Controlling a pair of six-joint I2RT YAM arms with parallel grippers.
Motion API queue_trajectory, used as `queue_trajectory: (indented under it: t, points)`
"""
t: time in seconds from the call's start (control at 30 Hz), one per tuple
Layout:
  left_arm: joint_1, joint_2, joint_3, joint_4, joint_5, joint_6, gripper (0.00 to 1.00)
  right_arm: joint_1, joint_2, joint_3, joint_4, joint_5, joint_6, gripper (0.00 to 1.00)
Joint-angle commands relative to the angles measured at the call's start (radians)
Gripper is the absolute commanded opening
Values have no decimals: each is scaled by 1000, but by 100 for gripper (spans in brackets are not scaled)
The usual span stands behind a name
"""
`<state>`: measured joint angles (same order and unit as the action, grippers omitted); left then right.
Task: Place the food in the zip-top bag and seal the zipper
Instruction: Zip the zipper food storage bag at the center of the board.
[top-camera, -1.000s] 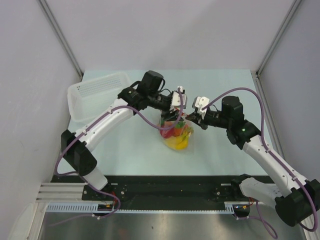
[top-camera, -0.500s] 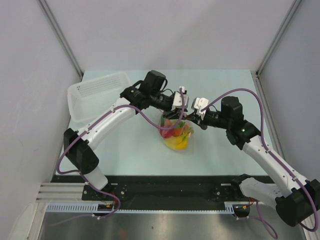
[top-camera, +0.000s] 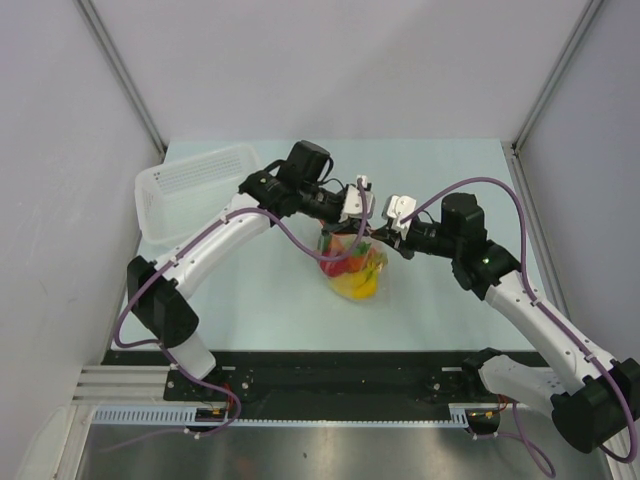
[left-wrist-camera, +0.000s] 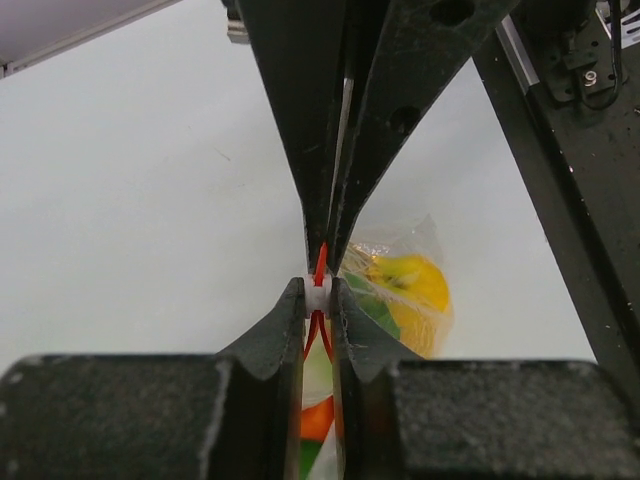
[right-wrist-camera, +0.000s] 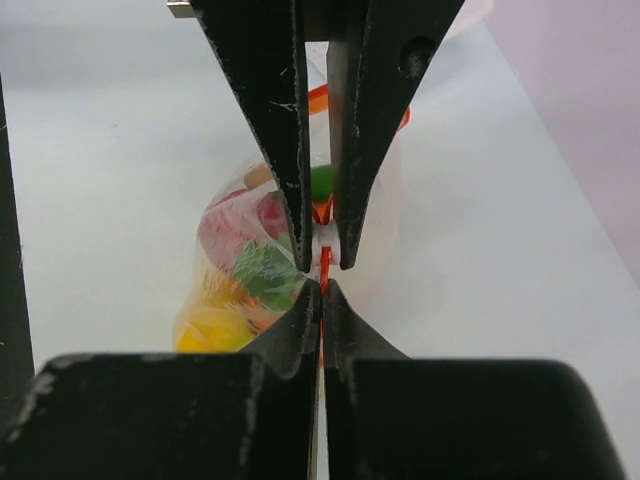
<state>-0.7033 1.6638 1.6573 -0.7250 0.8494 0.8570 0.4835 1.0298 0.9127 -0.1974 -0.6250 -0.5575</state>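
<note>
Left wrist: left gripper (left-wrist-camera: 318, 292) nearly closed on the zipper (left-wrist-camera: 320, 262) (right gripper (right-wrist-camera: 321, 288) too, fully pinched).

one zip-top bag (top-camera: 352, 264), one white tray (top-camera: 193, 182)

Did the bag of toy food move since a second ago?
No. The zip-top bag sits in the same spot, just as far right of the white tray as before.

Robotics lab test cell indicated. Pale table (top-camera: 270, 300) enclosed by plain grey panels (top-camera: 340, 70) framed with metal struts (top-camera: 122, 72). White left arm (top-camera: 215, 240) and right arm (top-camera: 535, 310) bolted onto black base plate (top-camera: 340, 375). Purple cables (top-camera: 497, 183) left exposed. Aluminium rail (top-camera: 120, 383) mounted at near edge.
</note>
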Motion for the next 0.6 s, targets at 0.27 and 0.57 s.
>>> queue_trajectory:
  t: [0.27, 0.57]
  points:
    - [106, 4, -28, -74, -52, 102, 14, -36, -54, 3, -11, -7, -47, 0]
    - [157, -24, -51, -88, -69, 135, 11, -95, -66, 3, -54, -19, -91, 0]
